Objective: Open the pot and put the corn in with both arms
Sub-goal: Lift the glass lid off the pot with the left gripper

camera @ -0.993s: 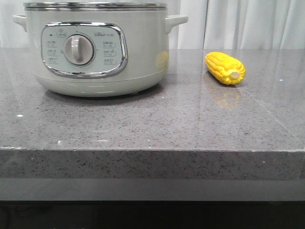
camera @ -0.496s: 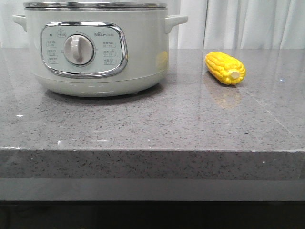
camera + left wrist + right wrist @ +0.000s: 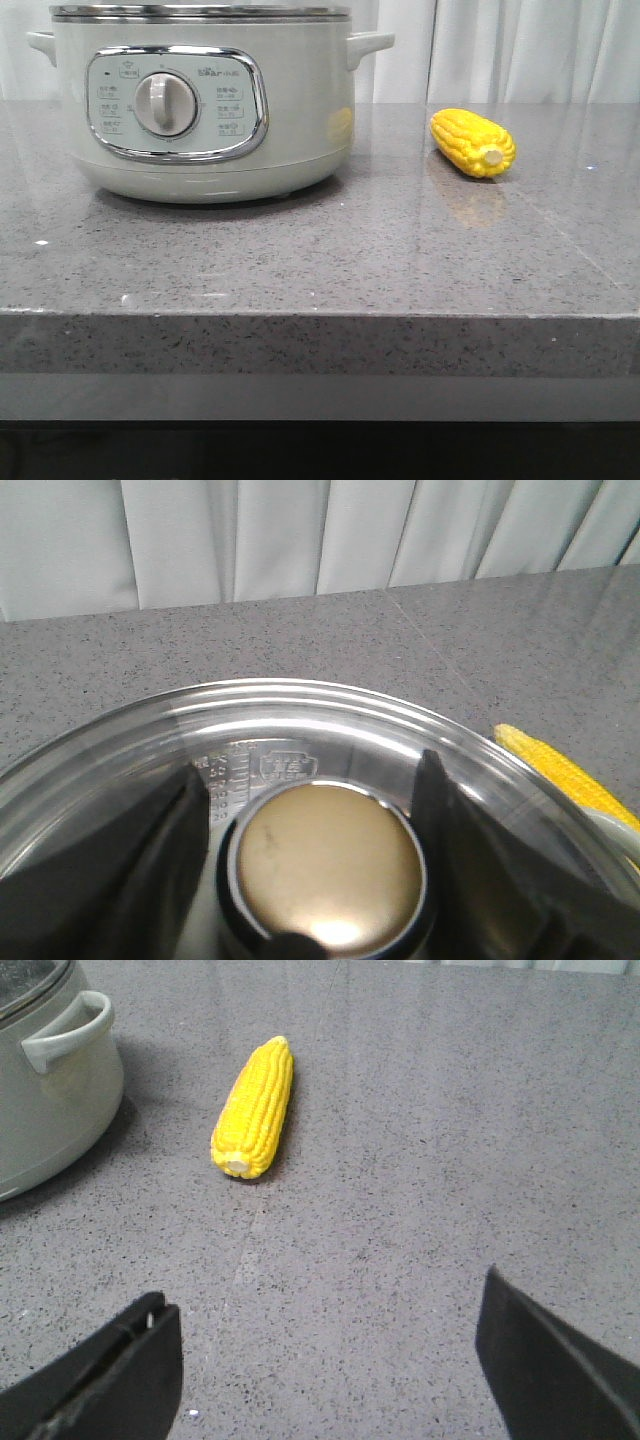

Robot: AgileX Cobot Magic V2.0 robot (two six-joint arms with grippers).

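Observation:
The pale grey-green pot (image 3: 300, 110) stands at the back left of the counter with its metal-rimmed lid (image 3: 200, 12) on. In the left wrist view my left gripper (image 3: 312, 770) is open just above the glass lid (image 3: 300, 705). Its dark fingers (image 3: 165, 850) straddle the brass-coloured lid knob (image 3: 330, 865), close to its sides. The yellow corn (image 3: 472, 143) lies on the counter to the right of the pot, stub end toward the front. My right gripper (image 3: 330, 1330) hangs wide open over bare counter, well short of the corn (image 3: 255, 1108). Neither gripper shows in the front view.
The speckled grey stone counter (image 3: 320, 260) has a thick front edge (image 3: 320, 345). White curtains (image 3: 520, 50) hang behind. The pot's side handle (image 3: 70, 1030) sticks out toward the corn, whose tip (image 3: 565, 770) shows past the lid rim.

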